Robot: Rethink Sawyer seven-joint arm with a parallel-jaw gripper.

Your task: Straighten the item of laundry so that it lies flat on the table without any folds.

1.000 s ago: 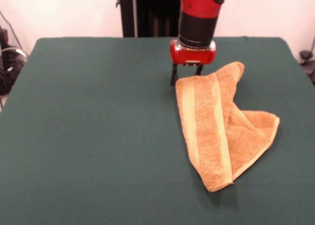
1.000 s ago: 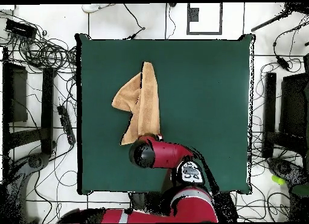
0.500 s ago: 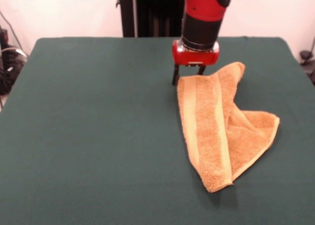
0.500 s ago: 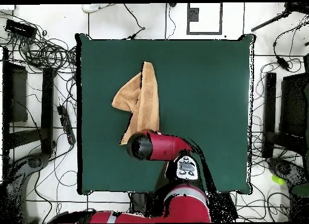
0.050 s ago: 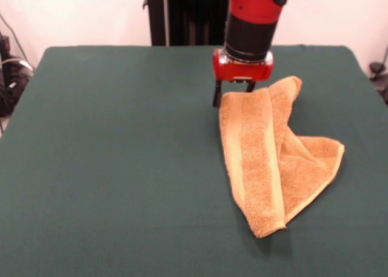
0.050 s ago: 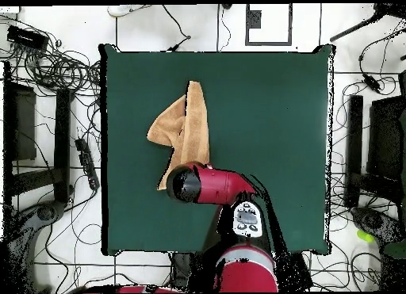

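One towel (image 5: 267, 159) lies folded on the green bench (image 5: 109, 156), doubled into a long strip with two paler bands running along it and a rumpled flap sticking out to one side, so I see it far from flat. My tool (image 5: 231, 95) stands upright at the strip's far end, its two dark fingers (image 5: 216, 94) spread and straddling the towel's edge there, one tip a little above the bare cloth just beside the corner and the other partly hidden behind the fabric.
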